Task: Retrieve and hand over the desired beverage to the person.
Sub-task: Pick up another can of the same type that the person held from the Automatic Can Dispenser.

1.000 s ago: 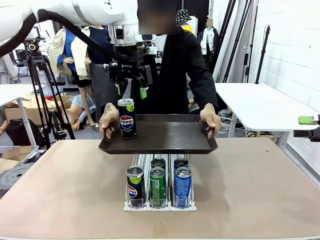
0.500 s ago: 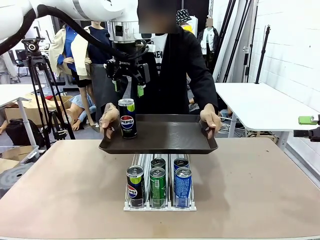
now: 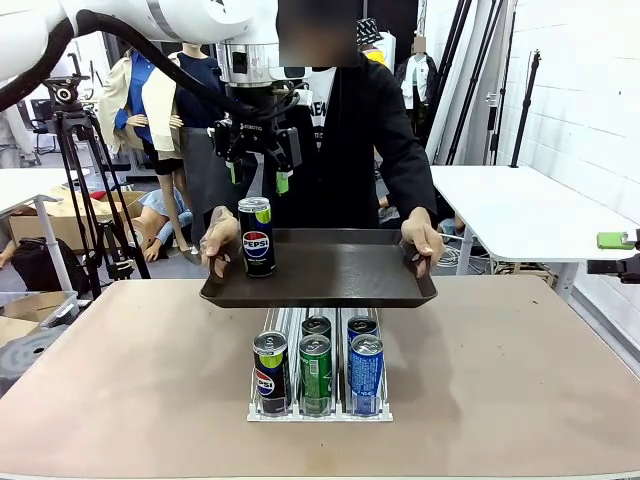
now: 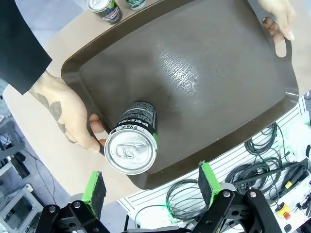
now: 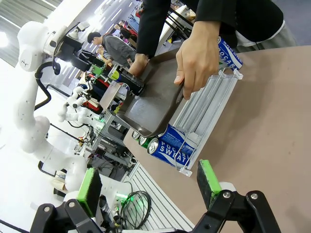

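Standing upright at the left end of the tray (image 3: 340, 270), the can (image 3: 256, 236) is its sole load, with open room to its right. The person (image 3: 360, 130) grips both short edges, holding the tray level above the rack (image 3: 320, 412), whose three lanes hold drink cans (image 3: 315, 372), on the bench (image 3: 520, 380). The left end effector (image 3: 257, 172) hangs directly over the can, spread and clear of it. The right end effector (image 5: 148, 187), well apart at the right, is spread and empty.

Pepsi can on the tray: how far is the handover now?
Done: the Pepsi can stands upright on the tray, which the person holds at both ends. In hand: the left gripper hovers open above the can, apart from it. Left: probably only to draw that arm away.
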